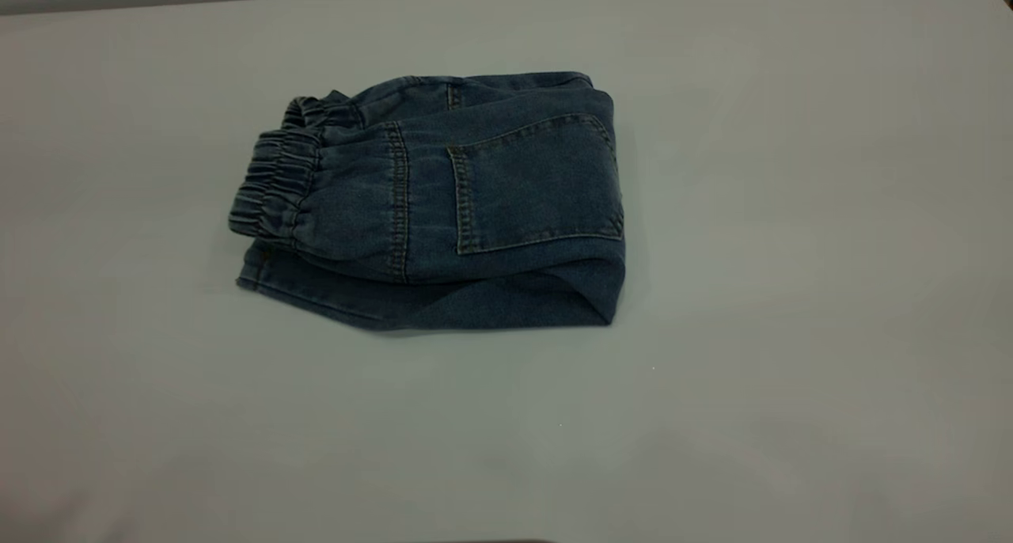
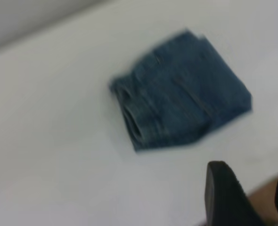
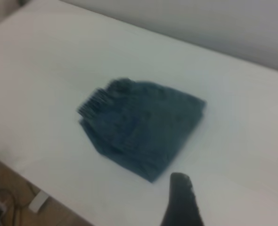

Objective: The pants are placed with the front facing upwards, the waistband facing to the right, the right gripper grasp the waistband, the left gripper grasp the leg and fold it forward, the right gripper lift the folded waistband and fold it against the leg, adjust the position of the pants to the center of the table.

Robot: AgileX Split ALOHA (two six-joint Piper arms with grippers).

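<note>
The pants (image 1: 451,210) are lying folded into a compact, roughly square bundle on the table (image 1: 791,369), a little left of the middle in the exterior view and toward its far half. The waistband (image 1: 273,191) is sitting at the bundle's left end, its gathered elastic bunched up and facing left. A back pocket (image 1: 538,183) with tan stitching is showing on the top layer, and a lower layer of denim is sticking out along the near edge beneath it. Nothing is touching the cloth.

In the left wrist view the left gripper (image 2: 252,197) is hanging above bare tabletop, well apart from the pants (image 2: 179,92); one dark finger (image 2: 224,195) is showing in full and the edge of a second at the frame's border, with a clear gap between them, and they are holding nothing.

In the right wrist view the right gripper is also sitting clear of the pants (image 3: 141,132), just off one corner of the bundle. Only a single dark finger (image 3: 182,202) is showing there, so whether its fingers are spread or closed cannot be told.
</note>
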